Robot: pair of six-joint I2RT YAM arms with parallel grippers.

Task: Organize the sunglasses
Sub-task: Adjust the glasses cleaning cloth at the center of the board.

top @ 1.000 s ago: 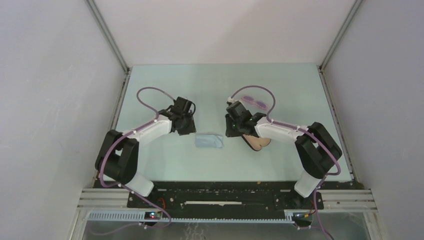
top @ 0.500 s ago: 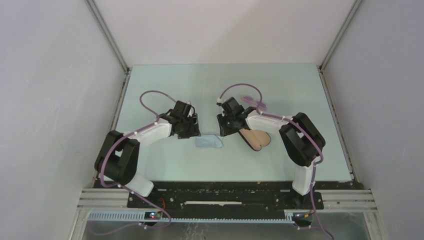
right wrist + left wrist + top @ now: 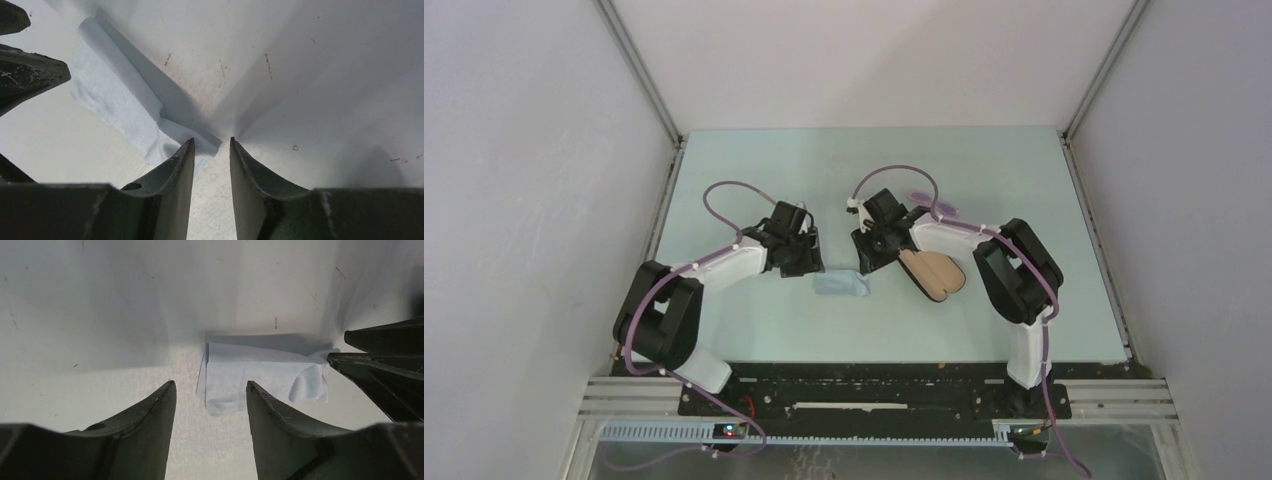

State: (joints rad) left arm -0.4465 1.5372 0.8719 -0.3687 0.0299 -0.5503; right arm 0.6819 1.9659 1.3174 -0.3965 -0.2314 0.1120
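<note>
Top external view shows both arms drawn in on the cloth [image 3: 840, 285] over the last second. Your left gripper [image 3: 210, 385] has slid up to the cloth's left end. Your right gripper [image 3: 211, 141] has swung away from the open case [image 3: 932, 276] to the cloth's right end. The left jaws stand spread and the right jaws are narrowly parted; neither pinches anything. The sunglasses [image 3: 936, 207] lie untouched beyond the cloth, back and to its right, half hidden by the right arm. You seem to be dealing with the cloth first, so the glasses are no nearer the case.
</note>
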